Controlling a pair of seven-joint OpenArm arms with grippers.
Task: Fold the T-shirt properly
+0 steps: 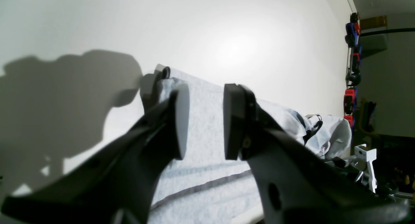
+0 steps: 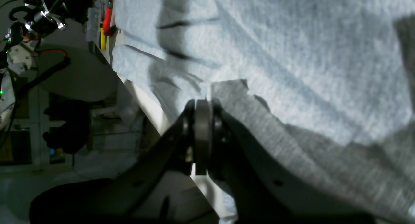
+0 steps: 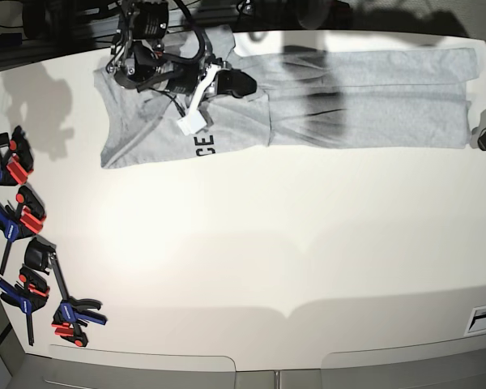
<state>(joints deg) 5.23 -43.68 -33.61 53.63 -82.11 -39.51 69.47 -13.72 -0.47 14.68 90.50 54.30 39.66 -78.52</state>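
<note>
Pressed together, right gripper [image 2: 203, 138] sits at the back of the table with grey cloth of the T-shirt [image 3: 364, 97] bunched against its tips; whether a fold is actually pinched cannot be told. Spread apart and empty, left gripper [image 1: 203, 120] hovers off the shirt's far end. Lying long and narrow along the back of the table [image 3: 251, 259], lettering showing near the sleeve end. Risks: thin hem slipping free on lifting, or a one-sided pull dragging the strip askew over the edge.

Black block letters "CE" readable on T-shirt [image 3: 227, 121] (rest of word hidden under fold), near table's far-left corner.
</note>
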